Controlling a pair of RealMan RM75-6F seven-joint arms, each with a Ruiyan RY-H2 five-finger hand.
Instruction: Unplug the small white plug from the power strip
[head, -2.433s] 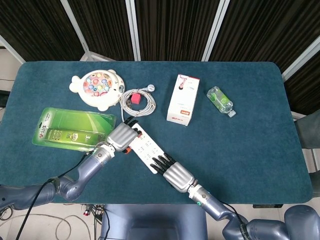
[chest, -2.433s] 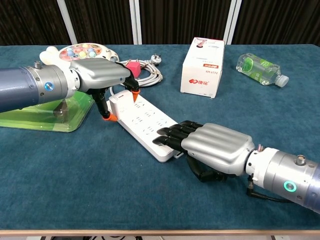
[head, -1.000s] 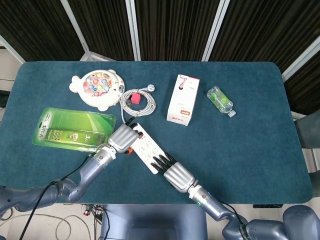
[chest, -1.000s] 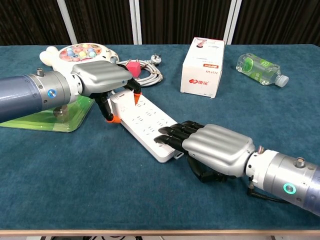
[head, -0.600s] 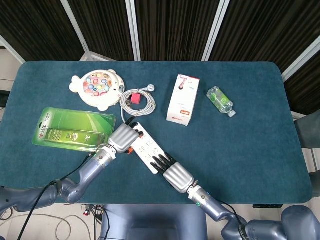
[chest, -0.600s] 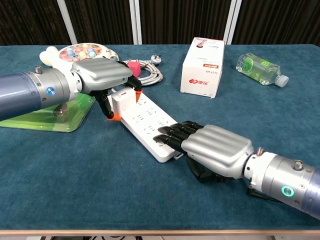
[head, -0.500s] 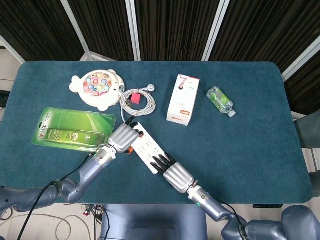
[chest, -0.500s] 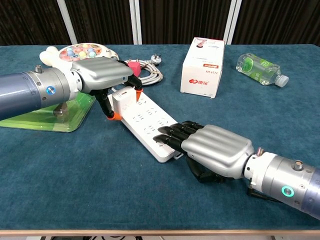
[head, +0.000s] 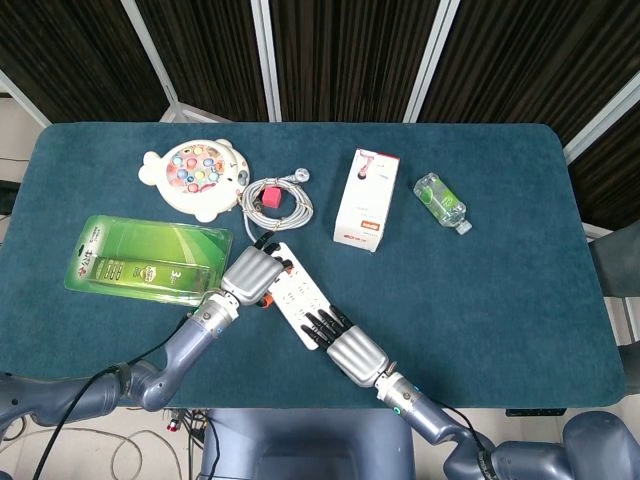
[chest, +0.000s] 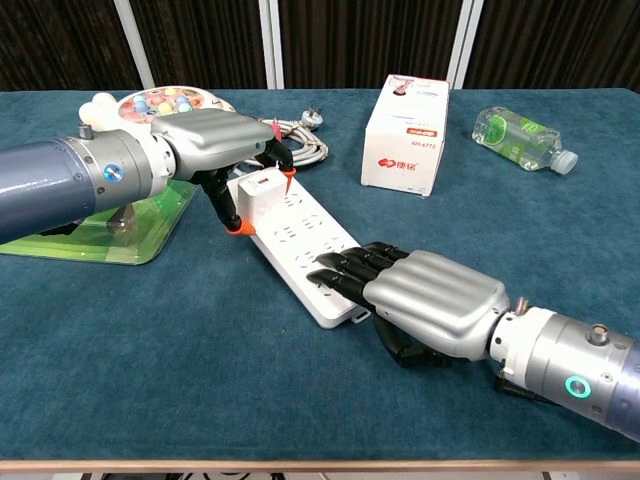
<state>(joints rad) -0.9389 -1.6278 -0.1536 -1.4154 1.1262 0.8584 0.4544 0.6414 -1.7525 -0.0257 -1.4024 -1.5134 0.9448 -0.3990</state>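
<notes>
Lying at the far left of the table (head: 480, 300), a green pack (head: 145, 259) sits flat with the left arm's wrist passing over its far part in the chest view, and behind it rests a white fish toy (head: 195, 177) studded with coloured pieces. Next comes the left hand (chest: 215, 140), palm down over the far end of the strip (chest: 300, 245), its orange-tipped fingers (chest: 288, 175) curled round the plug (chest: 258, 190): one tip shows at the plug's right edge and another at the left corner of the strip, so the hand grips the small white block, which still sits on the strip's far end; whether its pins have come free of the socket I cannot tell. Just behind the hand lies a coiled cable (head: 277, 202) with a small red block (head: 269, 199) on it. The strip runs on a slant from far left to near right across the blue cloth, rows of sockets showing along its bare middle. At its near end the right hand (chest: 430, 295) lies palm down, its dark fingers (chest: 345, 268) laid flat on top of the strip, pressing on it rather than wrapped round anything; what the thumb does below I cannot tell. Well beyond, towards the back, a white box (chest: 405, 120) with red print stands upright, and further right a small clear bottle (chest: 520, 138) with a green label lies on its side.
</notes>
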